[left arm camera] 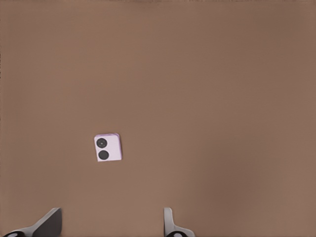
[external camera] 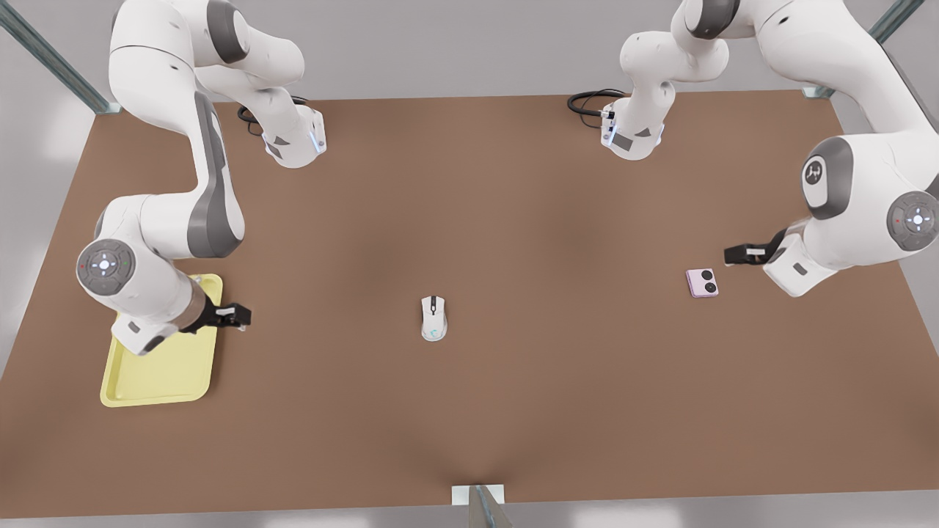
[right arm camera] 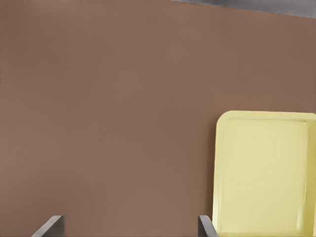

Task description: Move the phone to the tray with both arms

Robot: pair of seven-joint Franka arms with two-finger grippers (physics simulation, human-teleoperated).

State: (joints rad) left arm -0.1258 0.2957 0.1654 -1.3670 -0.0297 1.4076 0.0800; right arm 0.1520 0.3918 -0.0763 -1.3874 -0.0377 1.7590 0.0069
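- The small, flat, pale pink-lilac phone (external camera: 702,283) with its 2 black round lenses lies flat on the brown tabletop (external camera: 513,220), lenses up, over at the front view's right. Nothing is touching it.
- Hovering near it is the left gripper (external camera: 730,255), the black 2-finger one on the white jointed arm at the front view's right. It sits just beyond the phone, apart from it. In the left wrist view the phone (left arm camera: 107,147) lies between and ahead of the 2 fingertips (left arm camera: 49,222), which stand spread wide with nothing between them.
- So this looks like the approach step: the pick-up has not started.
- Next move, as I judge it: the left gripper needs to centre over the phone, come down, and close across the short flat body. It is a thin thing lying flush, so the fingers must get low.
- Mid-table sits a white computer mouse (external camera: 433,317), well apart from the phone. Not the target, so leave it alone.
- Far over at the front view's left is the pale yellow rectangular plastic tray (external camera: 158,381) with rounded corners and a raised rim, nothing lying in the part that shows.
- The right gripper (external camera: 238,316) waits at the tray's edge, fingers parted and holding nothing. Its wrist view has the tray (right arm camera: 266,173) just beside one fingertip.
- Phone and tray are well apart, so a handover around mid-table seems likely.
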